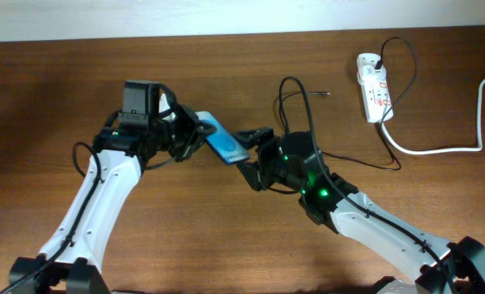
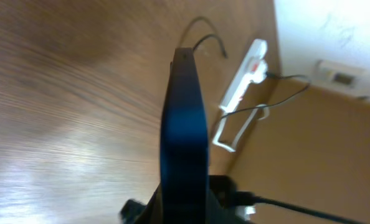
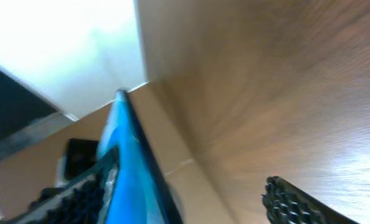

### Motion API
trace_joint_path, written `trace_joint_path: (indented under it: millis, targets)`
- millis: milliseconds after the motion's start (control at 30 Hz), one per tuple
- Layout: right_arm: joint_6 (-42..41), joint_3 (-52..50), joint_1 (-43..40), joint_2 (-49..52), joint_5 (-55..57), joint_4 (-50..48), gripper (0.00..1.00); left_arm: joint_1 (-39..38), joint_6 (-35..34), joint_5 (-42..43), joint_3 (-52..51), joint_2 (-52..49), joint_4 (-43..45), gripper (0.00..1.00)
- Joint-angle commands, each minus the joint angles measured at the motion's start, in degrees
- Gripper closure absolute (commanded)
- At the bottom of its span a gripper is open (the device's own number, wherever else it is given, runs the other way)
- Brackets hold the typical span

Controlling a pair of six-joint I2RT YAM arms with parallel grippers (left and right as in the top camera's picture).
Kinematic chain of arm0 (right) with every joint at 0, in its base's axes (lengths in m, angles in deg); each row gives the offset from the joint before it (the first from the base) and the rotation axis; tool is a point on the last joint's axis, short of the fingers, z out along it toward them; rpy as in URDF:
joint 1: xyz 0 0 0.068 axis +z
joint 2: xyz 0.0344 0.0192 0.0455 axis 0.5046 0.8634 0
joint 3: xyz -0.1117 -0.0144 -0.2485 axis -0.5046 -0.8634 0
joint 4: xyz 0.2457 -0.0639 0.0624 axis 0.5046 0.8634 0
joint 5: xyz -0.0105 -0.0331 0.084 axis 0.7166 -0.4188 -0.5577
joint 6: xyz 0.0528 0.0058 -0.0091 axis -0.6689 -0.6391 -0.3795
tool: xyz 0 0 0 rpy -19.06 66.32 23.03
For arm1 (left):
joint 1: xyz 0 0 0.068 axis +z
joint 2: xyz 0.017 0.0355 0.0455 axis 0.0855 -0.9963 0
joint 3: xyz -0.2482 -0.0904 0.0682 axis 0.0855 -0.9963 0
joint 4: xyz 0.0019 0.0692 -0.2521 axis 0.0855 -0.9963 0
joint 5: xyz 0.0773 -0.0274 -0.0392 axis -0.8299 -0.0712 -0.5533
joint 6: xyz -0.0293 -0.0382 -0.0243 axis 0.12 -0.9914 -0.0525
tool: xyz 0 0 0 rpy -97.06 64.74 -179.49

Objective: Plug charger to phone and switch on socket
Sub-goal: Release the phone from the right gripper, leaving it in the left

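The phone (image 1: pixel 223 141), blue screen lit, is lifted off the table, and my left gripper (image 1: pixel 195 131) is shut on its upper end. In the left wrist view the phone (image 2: pixel 184 124) stands edge-on, rising from my left gripper (image 2: pixel 184 214). My right gripper (image 1: pixel 246 155) is open around the phone's lower end. In the right wrist view the phone (image 3: pixel 126 168) lies against the left finger (image 3: pixel 79 193), with the other finger (image 3: pixel 297 205) far apart from it. The charger (image 1: pixel 290 80) loops over the table behind them; its tip is in view. The socket (image 1: pixel 373 86) lies at the back right.
A thick white cord (image 1: pixel 438 149) runs from the socket toward the table's right edge. Thin black cable (image 1: pixel 409 61) curls round the socket, which also shows in the left wrist view (image 2: pixel 244 78). The wooden table (image 1: pixel 46 98) ends at a pale wall at the back.
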State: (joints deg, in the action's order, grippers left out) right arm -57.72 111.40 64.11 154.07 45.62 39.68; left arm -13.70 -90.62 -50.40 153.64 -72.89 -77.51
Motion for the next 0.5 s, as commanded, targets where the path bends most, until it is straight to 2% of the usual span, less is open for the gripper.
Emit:
trace_joint_path:
  millis: [0, 100, 133, 267, 467]
  targets:
    - [7.26, -0.17, 0.2, -0.17, -0.13, 4.15, 0.13, 2.19, 15.56, 1.44, 0.92, 0.68, -3.17, 1.0]
    - [13.16, -0.17, 0.2, -0.17, -0.17, 7.28, 0.09, 3.26, 23.93, 0.48, 0.92, 0.68, -6.88, 1.0]
    - [17.86, -0.17, 0.22, -0.17, -0.55, 8.28, 0.02, 3.34, 26.25, -2.19, 0.92, 0.68, -10.34, 1.0]
    - [27.12, -0.17, 0.22, -0.17, -1.73, 12.0, 0.02, 3.32, 32.06, -5.7, 0.92, 0.68, -15.26, 1.0]
    - [34.03, -0.17, 0.2, -0.2, -2.73, 17.38, 0.02, 3.34, 37.18, -5.88, 0.92, 0.68, -18.62, 1.0]
